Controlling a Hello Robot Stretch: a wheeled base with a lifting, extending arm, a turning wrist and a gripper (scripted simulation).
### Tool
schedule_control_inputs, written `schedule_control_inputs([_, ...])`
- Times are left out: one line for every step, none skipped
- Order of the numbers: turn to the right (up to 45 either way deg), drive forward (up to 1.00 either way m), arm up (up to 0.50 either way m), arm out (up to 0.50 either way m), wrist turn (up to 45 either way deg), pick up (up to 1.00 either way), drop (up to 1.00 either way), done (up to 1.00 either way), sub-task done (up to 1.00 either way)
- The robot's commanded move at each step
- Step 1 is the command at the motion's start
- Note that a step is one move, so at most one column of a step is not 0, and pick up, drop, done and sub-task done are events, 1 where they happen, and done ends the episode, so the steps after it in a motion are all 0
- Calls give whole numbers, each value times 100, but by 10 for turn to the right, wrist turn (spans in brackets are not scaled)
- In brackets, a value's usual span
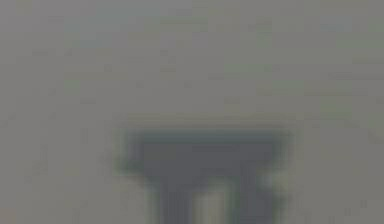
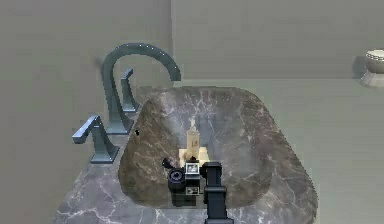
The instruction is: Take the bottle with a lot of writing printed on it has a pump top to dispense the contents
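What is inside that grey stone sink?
A small cream bottle with a thin pump top is inside the grey marble sink. The dark end effector covers the bottle's lower part and the basin floor there.

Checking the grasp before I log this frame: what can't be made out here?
- Arm side view: whether the gripper holds anything; the pale pump bottle sits right behind it in the sink.
- Arm side view: writing on the bottle, too small.
- Arm side view: pale round thing, cut off by the right edge.
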Motion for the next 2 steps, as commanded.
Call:
schedule_control_inputs([0, 0, 10, 0, 0, 0, 0, 0, 0])
schedule_control_inputs([0, 0, 0, 0, 0, 0, 0, 100, 0])
